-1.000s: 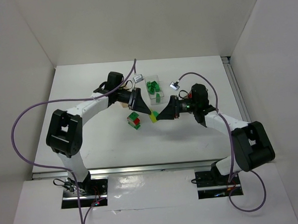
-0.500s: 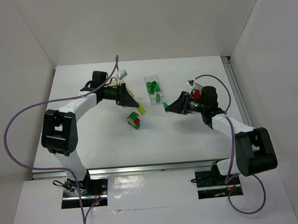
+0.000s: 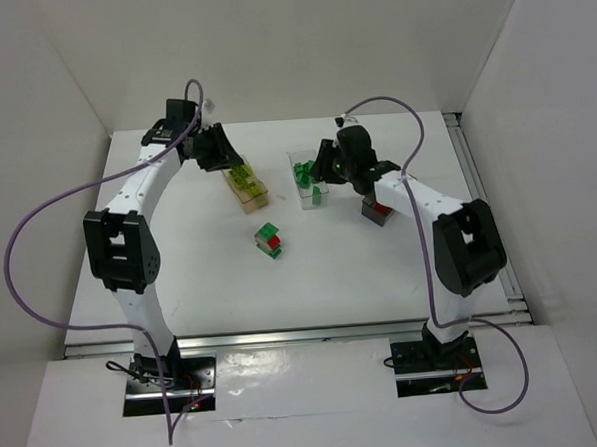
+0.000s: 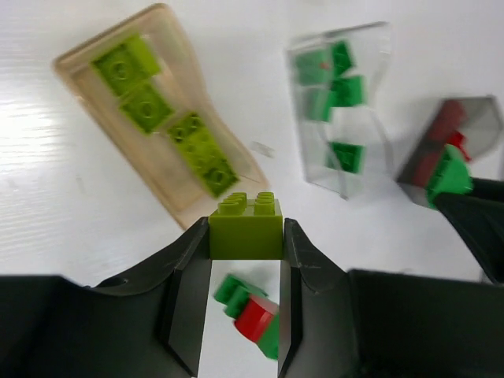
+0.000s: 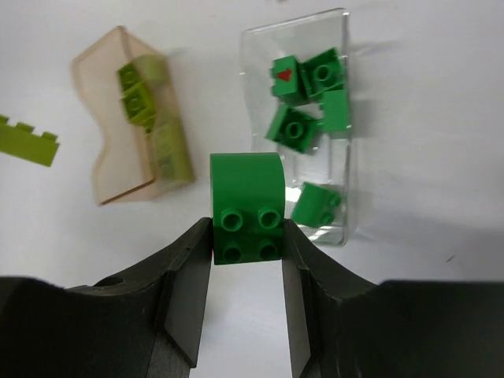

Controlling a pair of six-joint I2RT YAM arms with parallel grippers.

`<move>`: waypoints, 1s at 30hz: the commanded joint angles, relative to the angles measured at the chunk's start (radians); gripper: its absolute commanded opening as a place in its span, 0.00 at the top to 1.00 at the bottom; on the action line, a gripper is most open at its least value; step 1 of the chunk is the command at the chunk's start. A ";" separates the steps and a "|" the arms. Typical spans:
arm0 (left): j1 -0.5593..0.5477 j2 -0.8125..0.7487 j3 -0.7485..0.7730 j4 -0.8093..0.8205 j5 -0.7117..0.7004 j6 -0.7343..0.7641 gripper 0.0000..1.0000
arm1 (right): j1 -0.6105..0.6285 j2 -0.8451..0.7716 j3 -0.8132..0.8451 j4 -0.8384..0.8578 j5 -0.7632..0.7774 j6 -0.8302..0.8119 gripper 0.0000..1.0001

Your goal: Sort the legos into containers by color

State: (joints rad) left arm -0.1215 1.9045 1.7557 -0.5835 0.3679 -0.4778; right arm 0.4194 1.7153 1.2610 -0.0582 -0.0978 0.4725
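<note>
Left gripper [image 4: 246, 246] clamped on yellow-green brick [image 4: 246, 222], right gripper [image 5: 246, 240] clamped on green brick [image 5: 246, 197]; centre each over orange-tan bin [image 4: 157, 169] and clear bin [image 5: 260, 167] respectively, then release low.

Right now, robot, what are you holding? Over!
Left gripper shut on yellow-green plastic brick, near orange-tan bin. Right gripper shut on green plastic brick, by clear plastic bin. Red-and-green brick stack on table. Nothing blocks either bin.

Red-and-green stacked plastic bricks [image 4: 250, 315] between the jaws, partly hidden by them; smoky grey translucent bin [image 4: 482, 116], right of them, blurred.
</note>
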 commanded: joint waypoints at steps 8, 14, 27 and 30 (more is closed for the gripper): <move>-0.024 0.229 0.208 -0.110 -0.265 -0.027 1.00 | 0.096 0.225 0.270 -0.147 0.314 -0.097 0.97; -0.043 0.283 0.263 -0.153 -0.297 -0.016 0.70 | 0.114 0.346 0.374 -0.180 0.375 -0.106 0.86; -0.101 0.121 0.265 -0.177 -0.363 0.028 0.09 | 0.189 0.249 0.344 -0.171 0.500 -0.132 0.35; -0.110 -0.010 0.196 -0.159 -0.409 0.018 0.18 | 0.251 0.118 0.243 -0.117 0.448 -0.185 0.35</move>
State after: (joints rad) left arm -0.2253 2.0815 1.9720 -0.7506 0.0151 -0.4717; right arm 0.5983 2.0010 1.5635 -0.2508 0.3557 0.3405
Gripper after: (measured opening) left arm 0.832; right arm 0.653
